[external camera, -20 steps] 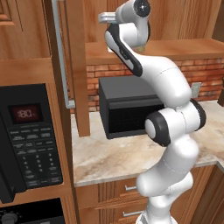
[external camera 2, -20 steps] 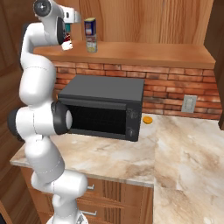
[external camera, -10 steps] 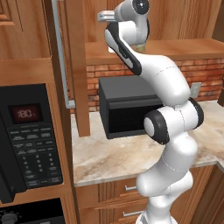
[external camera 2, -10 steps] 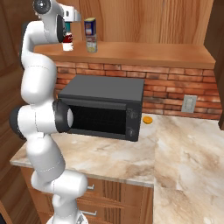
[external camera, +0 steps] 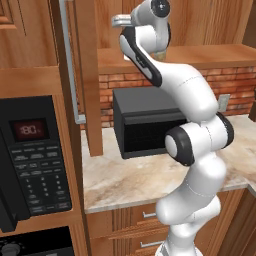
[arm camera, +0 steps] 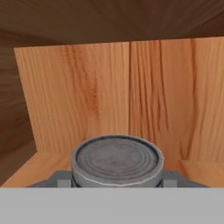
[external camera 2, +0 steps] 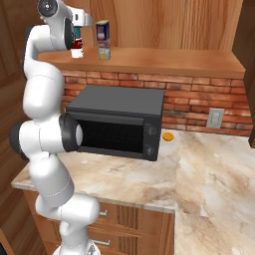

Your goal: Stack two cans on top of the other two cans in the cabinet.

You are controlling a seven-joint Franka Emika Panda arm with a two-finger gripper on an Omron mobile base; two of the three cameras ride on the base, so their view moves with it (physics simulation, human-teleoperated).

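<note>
Holding the teal can (arm camera: 117,162) between my half-closed pincer (arm camera: 117,180) above the red-and-white can (external camera 2: 76,51), I risk releasing off-centre; it would topple off the shelf (external camera 2: 164,61).

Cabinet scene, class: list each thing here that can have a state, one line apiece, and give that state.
cabinet door, open
blue and yellow can, stacked upright on the beige can
teal can, held between the fingers, over the red and white can
gripper, shut on the teal can
microwave door, shut
</note>
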